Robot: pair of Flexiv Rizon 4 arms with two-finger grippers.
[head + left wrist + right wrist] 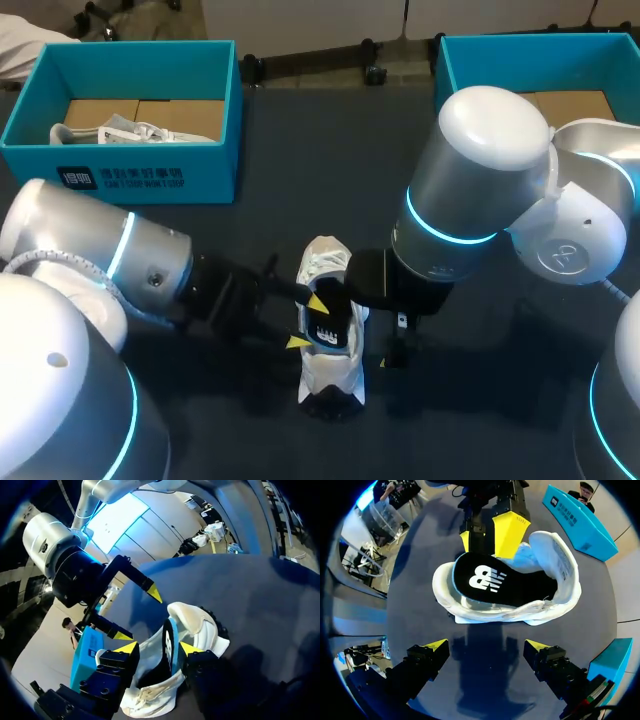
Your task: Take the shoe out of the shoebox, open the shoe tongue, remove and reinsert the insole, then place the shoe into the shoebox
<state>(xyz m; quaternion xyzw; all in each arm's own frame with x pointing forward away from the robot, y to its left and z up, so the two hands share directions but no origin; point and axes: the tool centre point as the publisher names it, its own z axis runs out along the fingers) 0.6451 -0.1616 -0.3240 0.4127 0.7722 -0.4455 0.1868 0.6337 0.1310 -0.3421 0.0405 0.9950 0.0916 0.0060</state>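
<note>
- Right gripper [487,647] hangs wide and empty just right of the shoe [326,262], mid-table; left gripper [308,321] straddles the half-out insole [490,582], can't tell if it's pinching
- insole looks light and floppy; I'd pinch its raised edge, not the soft collar

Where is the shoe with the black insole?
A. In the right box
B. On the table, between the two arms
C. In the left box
B: the shoe sits directly on the dark table, in the open space between the arms.
</note>
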